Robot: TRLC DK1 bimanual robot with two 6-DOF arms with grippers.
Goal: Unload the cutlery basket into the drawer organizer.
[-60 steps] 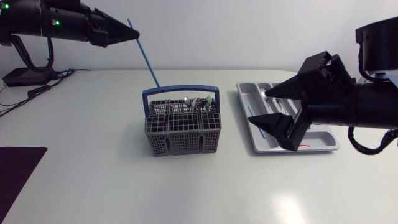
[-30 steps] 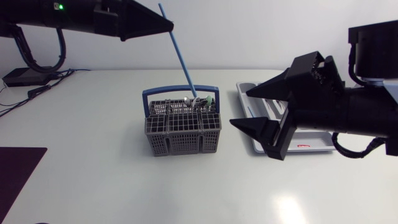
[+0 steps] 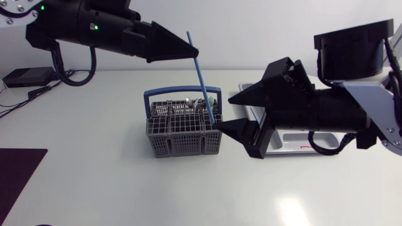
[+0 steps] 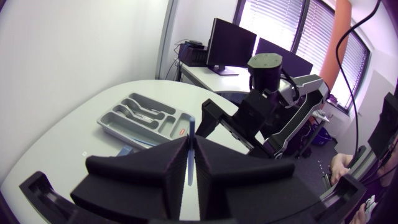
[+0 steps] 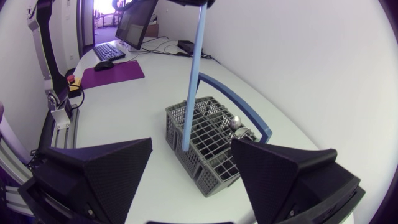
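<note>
Blue straw [image 3: 201, 78] held slanted in left hand [image 3: 186, 51].

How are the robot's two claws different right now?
The left gripper is shut on the blue stick; the right gripper is wide open, gripping nothing. The left gripper is up above the basket; the right gripper is lower, beside it. Both are black with wedge-shaped fingers.

Head view overhead, right wrist view close, share basket [image 3: 185, 129].
</note>
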